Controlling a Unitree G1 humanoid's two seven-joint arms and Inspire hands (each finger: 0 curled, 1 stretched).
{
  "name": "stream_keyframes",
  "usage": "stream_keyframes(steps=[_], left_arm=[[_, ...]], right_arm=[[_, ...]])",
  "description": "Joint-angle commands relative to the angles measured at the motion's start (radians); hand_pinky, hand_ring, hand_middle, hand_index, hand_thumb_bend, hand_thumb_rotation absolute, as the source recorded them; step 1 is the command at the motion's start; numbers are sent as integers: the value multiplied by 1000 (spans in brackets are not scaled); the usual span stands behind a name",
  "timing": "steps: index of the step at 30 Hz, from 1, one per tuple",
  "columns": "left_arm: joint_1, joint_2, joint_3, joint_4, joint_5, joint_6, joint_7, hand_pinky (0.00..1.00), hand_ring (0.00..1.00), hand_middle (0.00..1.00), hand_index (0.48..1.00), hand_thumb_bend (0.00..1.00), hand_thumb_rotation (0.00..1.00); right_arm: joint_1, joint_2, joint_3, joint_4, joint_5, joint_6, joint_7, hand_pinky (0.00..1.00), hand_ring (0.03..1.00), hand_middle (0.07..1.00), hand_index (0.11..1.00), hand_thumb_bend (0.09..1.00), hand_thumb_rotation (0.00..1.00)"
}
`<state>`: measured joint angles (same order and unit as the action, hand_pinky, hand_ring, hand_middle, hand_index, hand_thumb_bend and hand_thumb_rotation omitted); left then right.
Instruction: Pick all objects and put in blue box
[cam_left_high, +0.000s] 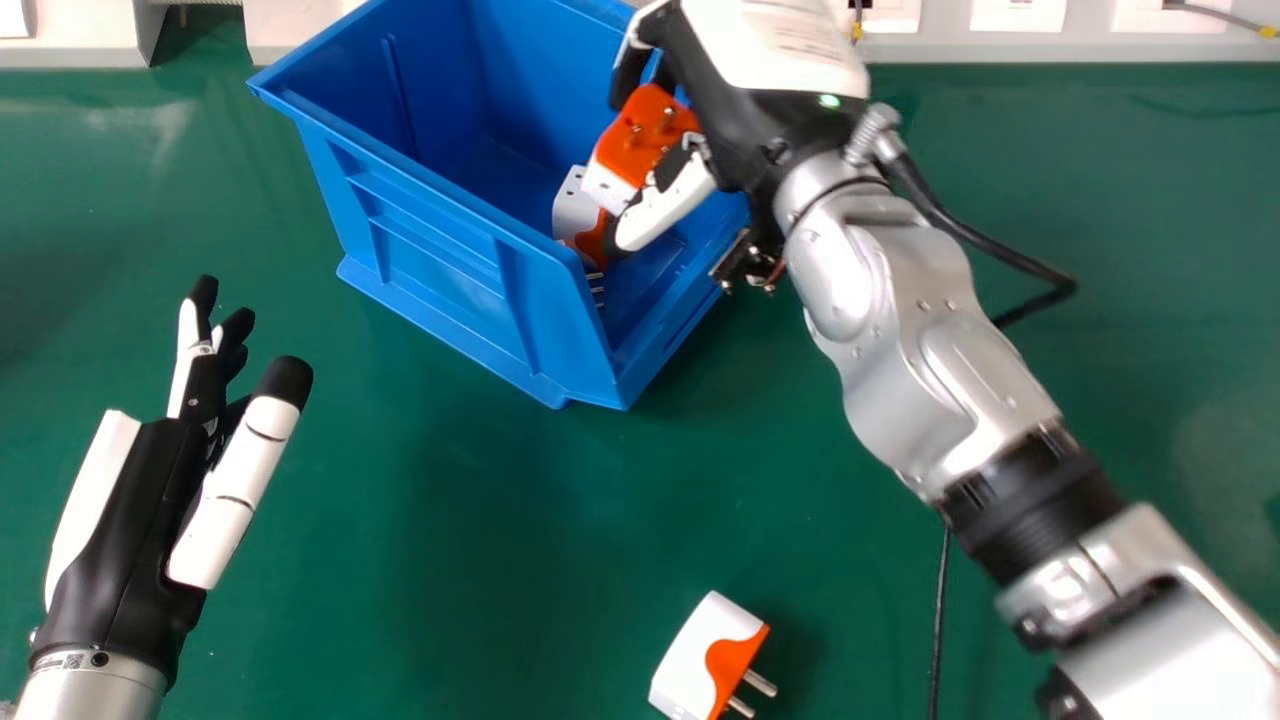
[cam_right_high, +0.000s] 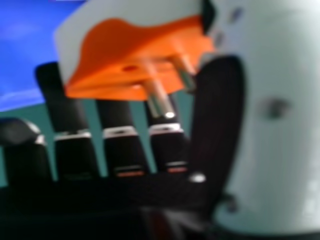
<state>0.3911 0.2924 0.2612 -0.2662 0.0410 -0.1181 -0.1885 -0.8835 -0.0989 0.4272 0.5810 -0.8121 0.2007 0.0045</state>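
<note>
My right hand (cam_left_high: 735, 130) is over the right part of the blue box (cam_left_high: 440, 225), shut on an orange and white plug adapter (cam_left_high: 645, 135) between thumb and fingers. In the right hand view, the held adapter (cam_right_high: 125, 60) shows its metal pins, with my right hand (cam_right_high: 217, 120) around it. Another white and orange adapter (cam_left_high: 575, 205) is inside the box, partly hidden by the thumb. On the green table lies a third adapter (cam_left_high: 705, 655), near the bottom edge of the head view, pins pointing right. My left hand (cam_left_high: 130, 530) rests open at the left, holding nothing.
The green table (cam_left_high: 450, 520) stretches around the box. A black cable (cam_left_high: 942, 610) runs along it below my right forearm. White fixtures (cam_left_high: 1015, 15) line the far edge, with a thin cable at the right. The box's near wall rises between its inside and my left hand.
</note>
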Motion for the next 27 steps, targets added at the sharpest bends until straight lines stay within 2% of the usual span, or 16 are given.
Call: stream_keyframes(steps=[1, 4, 7, 9, 11, 14, 16, 18, 22, 27], left_arm=[[5, 5, 6, -13, -1, -28, 3, 938, 1000, 1000, 980, 649, 1000], [10, 6, 7, -15, 6, -30, 6, 939, 1000, 1000, 980, 648, 1000], [15, -5, 7, -16, -20, -33, 0, 939, 1000, 1000, 980, 648, 1000], [17, -12, 8, -17, -48, -35, -9, 938, 997, 999, 979, 654, 1000], [19, -15, 9, -14, -68, -40, -16, 938, 996, 998, 979, 656, 1000], [23, -15, 9, -19, -86, -47, -24, 939, 994, 998, 979, 669, 992], [25, -14, 9, -21, -89, -50, -25, 939, 993, 997, 979, 673, 988], [27, -12, 10, -18, -85, -45, -21, 940, 992, 997, 979, 678, 982], [38, -14, 6, -38, -82, -33, -18, 938, 989, 996, 978, 679, 975], [41, -19, 1, -35, -80, -48, -16, 936, 987, 994, 976, 676, 972]], right_arm=[[-91, 8, 7, 48, 10, -30, -26, 61, 106, 467, 488, 522, 0], [-160, 23, 36, 174, 4, -61, -43, 66, 110, 468, 487, 524, 0], [-219, 38, 64, 288, 0, -85, -65, 81, 125, 469, 486, 525, 0], [-250, 48, 77, 352, 1, -96, -82, 99, 143, 469, 485, 527, 0], [-272, 57, 87, 403, 3, -107, -100, 105, 149, 469, 485, 527, 0], [-298, 68, 112, 474, -7, -123, -133, 94, 139, 469, 482, 528, 0], [-312, 74, 126, 510, -11, -132, -151, 85, 130, 469, 480, 529, 0], [-325, 82, 147, 550, -21, -140, -169, 73, 118, 470, 477, 530, 0], [-338, 90, 173, 598, -29, -152, -199, 61, 106, 470, 474, 531, 0], [-340, 101, 210, 626, -44, -150, -230, 62, 104, 470, 473, 531, 0]])
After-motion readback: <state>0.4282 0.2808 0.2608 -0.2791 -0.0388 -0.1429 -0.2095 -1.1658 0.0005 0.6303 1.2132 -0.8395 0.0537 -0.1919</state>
